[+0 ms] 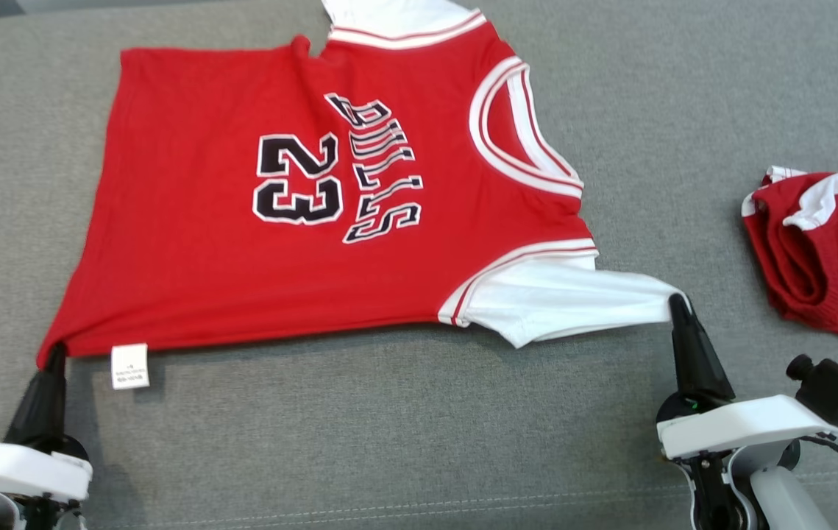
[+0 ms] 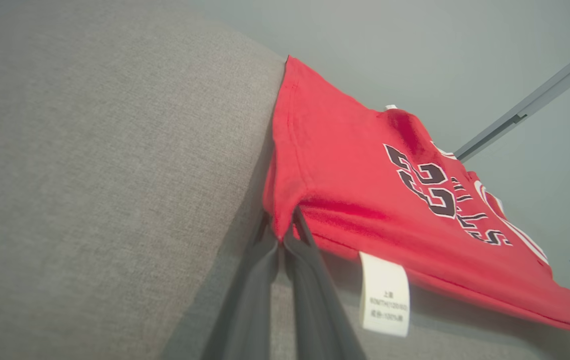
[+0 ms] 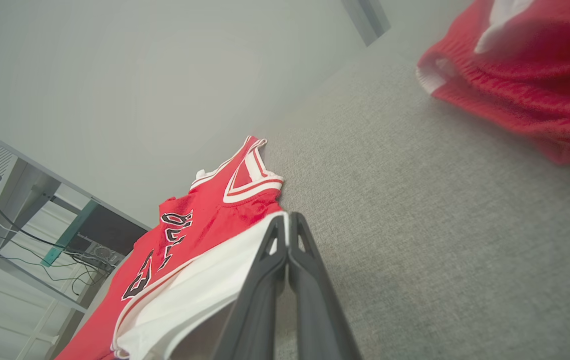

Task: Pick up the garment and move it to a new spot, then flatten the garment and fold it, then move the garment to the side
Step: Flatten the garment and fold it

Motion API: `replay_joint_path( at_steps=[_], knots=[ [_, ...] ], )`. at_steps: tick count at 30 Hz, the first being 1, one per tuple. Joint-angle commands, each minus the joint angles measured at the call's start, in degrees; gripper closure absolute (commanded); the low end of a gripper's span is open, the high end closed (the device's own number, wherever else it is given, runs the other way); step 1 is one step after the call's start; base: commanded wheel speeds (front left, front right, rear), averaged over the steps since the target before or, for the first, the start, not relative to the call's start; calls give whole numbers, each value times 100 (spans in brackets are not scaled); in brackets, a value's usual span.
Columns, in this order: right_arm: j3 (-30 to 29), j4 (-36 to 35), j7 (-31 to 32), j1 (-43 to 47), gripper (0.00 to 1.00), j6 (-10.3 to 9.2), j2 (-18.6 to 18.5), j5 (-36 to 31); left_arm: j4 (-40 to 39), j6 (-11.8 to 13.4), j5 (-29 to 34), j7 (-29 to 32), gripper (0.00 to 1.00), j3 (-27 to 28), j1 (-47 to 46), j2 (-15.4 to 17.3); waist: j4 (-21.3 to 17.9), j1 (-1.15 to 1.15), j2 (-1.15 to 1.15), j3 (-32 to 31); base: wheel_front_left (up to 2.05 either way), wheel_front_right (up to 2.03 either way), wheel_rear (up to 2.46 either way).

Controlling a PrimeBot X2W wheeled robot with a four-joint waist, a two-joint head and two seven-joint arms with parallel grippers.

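**Shirt pinched at two corners, drawn flat for the fold**

The red shirt (image 1: 279, 221) lies spread face up, number and lettering showing, just ahead of both sets of fingers. The left gripper (image 1: 57, 352) is closed on the shirt's hem corner, with red cloth bunched between its tips and a white label (image 1: 129, 366) hanging just to their right. The right gripper (image 1: 677, 300) is closed on the end of the near white sleeve (image 1: 573, 294), which is drawn out to a point at the fingertips.

This looks like the flattening step. The near edge runs taut between the two grips and the body is mostly smooth, apart from a pucker near the far edge. Next comes the release, I judge. It calls for both pinches to open and lay the near edge down, leaving the shirt spread, keeping level so the cloth does not skew (the sleeve may want tucking in before the fold).

The surface (image 1: 419, 442) is grey woven fabric, soft-looking, with a stitched seam behind the fingertips. A second red and white garment (image 1: 823, 250) lies crumpled well to the right of the right fingers, apart from the shirt. Beyond are a pale wall and, in the right wrist view, a desk frame (image 3: 14, 200) with cables.
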Motion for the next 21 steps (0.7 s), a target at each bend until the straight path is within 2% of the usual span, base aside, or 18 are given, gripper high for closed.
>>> replay_joint_path(
  at_steps=[1,15,19,20,21],
  knots=[
    [100,-13,-36,-2,100,-8,-62,-58,23,52,118,-36,100,256,-14,236,87,0,0,-169,0,0,0],
    [176,729,139,-34,100,-8,-62,-301,526,52,1163,-36,100,600,243,-470,182,0,0,-643,0,0,0],
    [242,826,236,-28,100,-8,-62,-428,502,52,1262,-36,100,532,293,-575,179,0,0,-655,0,0,0],
    [250,839,249,-35,100,-8,-62,-467,482,52,1263,-36,90,503,298,-568,175,0,0,-656,0,0,0],
    [267,853,267,-35,100,-8,-62,-504,466,52,1273,-36,63,453,303,-551,172,0,0,-663,0,0,0]
  ],
)
